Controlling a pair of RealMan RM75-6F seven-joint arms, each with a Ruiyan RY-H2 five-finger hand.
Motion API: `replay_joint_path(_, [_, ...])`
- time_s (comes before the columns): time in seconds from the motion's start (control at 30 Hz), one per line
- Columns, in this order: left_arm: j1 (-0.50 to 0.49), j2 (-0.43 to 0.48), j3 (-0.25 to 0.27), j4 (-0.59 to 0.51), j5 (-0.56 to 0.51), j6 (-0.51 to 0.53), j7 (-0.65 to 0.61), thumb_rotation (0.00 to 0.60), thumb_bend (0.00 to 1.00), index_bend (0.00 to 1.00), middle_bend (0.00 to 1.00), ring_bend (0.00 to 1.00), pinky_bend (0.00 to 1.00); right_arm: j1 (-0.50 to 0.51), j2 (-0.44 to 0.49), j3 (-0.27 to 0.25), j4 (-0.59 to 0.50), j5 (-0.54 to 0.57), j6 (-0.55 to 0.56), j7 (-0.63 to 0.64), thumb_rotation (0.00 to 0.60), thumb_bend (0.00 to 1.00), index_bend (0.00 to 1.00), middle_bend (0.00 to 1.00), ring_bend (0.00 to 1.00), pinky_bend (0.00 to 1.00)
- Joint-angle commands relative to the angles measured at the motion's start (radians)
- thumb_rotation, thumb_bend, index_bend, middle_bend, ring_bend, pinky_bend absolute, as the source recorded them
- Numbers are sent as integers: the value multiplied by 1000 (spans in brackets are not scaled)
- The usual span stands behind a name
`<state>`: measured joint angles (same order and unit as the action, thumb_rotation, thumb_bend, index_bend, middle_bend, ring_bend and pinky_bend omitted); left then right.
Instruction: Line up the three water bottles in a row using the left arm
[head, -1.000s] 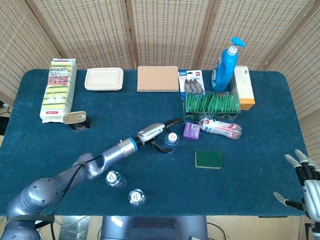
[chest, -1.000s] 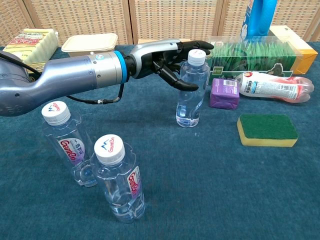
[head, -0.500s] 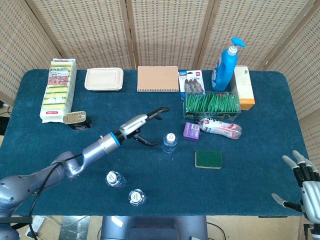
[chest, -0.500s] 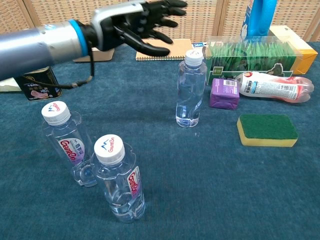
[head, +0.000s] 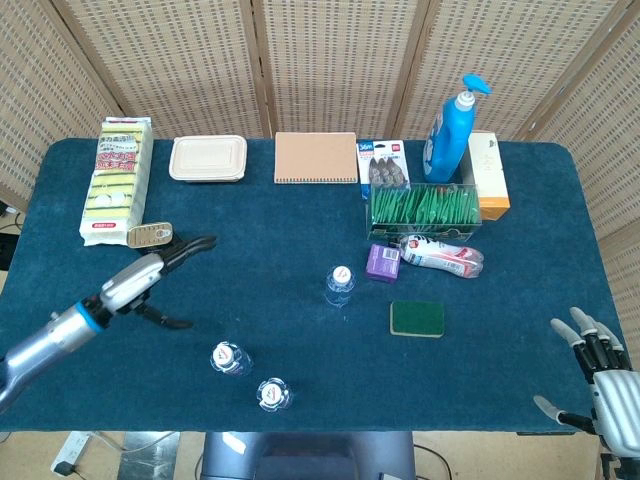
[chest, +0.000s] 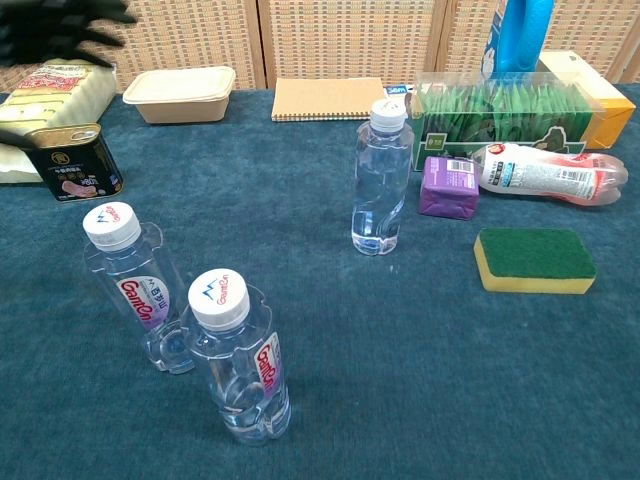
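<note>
3 clear plastic water bottles upright on blue desk (head: 250, 230): lone bottle (chest: 380, 180) mid-desk, pair (chest: 185, 325) near front edge. Left hand (head: 160, 265) empty, fingers spread. Row unformed.

Left hand (head: 160, 275) has swung away — bottle (head: 339, 285) released, standing.

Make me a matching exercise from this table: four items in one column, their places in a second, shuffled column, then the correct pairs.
Items
1. lone water bottle
2. green sponge
3. meat tin
4. notebook

Places
A. far edge of the table, beside the lidded food container
B. left side, in front of the pack of sponges
C. mid-table, just left of the small purple box
D. right of centre, in front of the lying red-and-white bottle

Pairs: 1-C, 2-D, 3-B, 4-A
</note>
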<state>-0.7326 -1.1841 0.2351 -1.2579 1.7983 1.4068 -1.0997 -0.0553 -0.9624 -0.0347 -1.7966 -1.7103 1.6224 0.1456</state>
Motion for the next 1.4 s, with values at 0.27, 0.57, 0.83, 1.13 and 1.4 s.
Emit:
replay_joint_path(0.27, [205, -84, 102, 163, 94, 168, -15, 600, 28, 0, 0, 0, 3, 4, -6, -19, -19, -49, -4, -28, 600, 0, 112, 2, 0, 0])
replay_joint_path(0.57, [225, -202, 88, 220, 106, 154, -65, 600, 29, 0, 0, 0, 3, 8, 1, -21, -8, -48, -1, 1, 600, 0, 112, 1, 0, 0])
replay_joint_path(0.83, [215, -309, 71, 239, 103, 89, -46, 600, 38, 0, 0, 0, 3, 2, 14, -21, 8, -37, 19, 47, 600, 0, 112, 2, 0, 0])
replay_joint_path(1.13, [207, -387, 48, 256, 76, 44, -67, 600, 86, 0, 0, 0, 58, 0, 25, -21, 17, -34, 30, 86, 600, 0, 112, 2, 0, 0])
replay_joint_path(1.4, [207, -421, 29, 252, 51, 25, -58, 600, 277, 3, 15, 3, 245, 1, 32, -19, 26, -27, 35, 116, 600, 0, 112, 2, 0, 0])
